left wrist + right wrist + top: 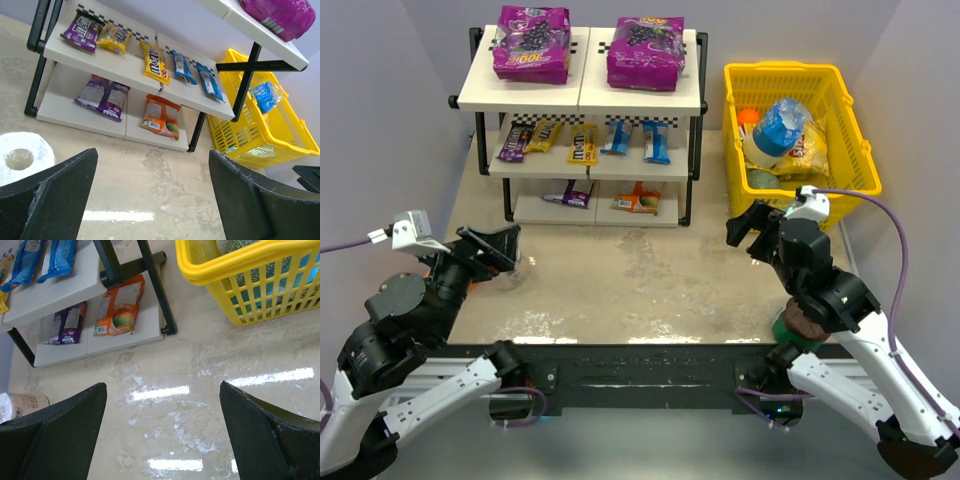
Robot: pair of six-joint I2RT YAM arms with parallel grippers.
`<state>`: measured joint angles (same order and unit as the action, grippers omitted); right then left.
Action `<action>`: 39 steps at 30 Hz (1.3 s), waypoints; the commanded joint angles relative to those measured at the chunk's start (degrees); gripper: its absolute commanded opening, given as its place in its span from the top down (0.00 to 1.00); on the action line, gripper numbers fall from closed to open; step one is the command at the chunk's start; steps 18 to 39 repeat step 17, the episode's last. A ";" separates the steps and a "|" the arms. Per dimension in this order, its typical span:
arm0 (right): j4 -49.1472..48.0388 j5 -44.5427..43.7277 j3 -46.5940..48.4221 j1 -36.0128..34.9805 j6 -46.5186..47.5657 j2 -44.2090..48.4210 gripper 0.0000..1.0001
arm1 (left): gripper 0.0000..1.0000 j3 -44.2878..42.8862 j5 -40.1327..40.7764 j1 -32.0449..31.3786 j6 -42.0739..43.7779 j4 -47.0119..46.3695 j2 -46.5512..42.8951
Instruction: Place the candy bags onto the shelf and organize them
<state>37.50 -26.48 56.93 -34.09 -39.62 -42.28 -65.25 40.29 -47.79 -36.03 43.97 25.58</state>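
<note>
— Checking the shelf (582, 70): where do the candy bags (582, 145) sit?
— I see them all on it. Two big purple bags (531, 42) lie at the left and right ends of the top board, small bags (656, 140) line the middle board, and a purple bag (570, 193) and an orange bag (638, 199) lie mid-bottom.
— My grippers?
— The left gripper (152, 160) and right gripper (162, 390) gape wide, holding nothing, over the table (620, 290).
— If I straighten one?
— I judge them light, soft and slippery. I'd pinch a crimped end seam, not the puffy middle.
</note>
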 commanded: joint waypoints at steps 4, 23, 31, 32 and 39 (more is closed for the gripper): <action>-3.48 -4.63 2.22 -0.10 0.77 0.45 0.01 | 0.00 0.13 -0.21 -0.11 7.02 -3.97 -0.36; -3.22 -5.51 3.36 -0.02 0.68 -0.17 0.01 | 0.00 1.53 -3.12 -0.11 8.08 -7.23 2.45; -3.22 -5.51 3.36 -0.02 0.68 -0.17 0.01 | 0.00 1.53 -3.12 -0.11 8.08 -7.23 2.45; -3.22 -5.51 3.36 -0.02 0.68 -0.17 0.01 | 0.00 1.53 -3.12 -0.11 8.08 -7.23 2.45; -3.22 -5.51 3.36 -0.02 0.68 -0.17 0.01 | 0.00 1.53 -3.12 -0.11 8.08 -7.23 2.45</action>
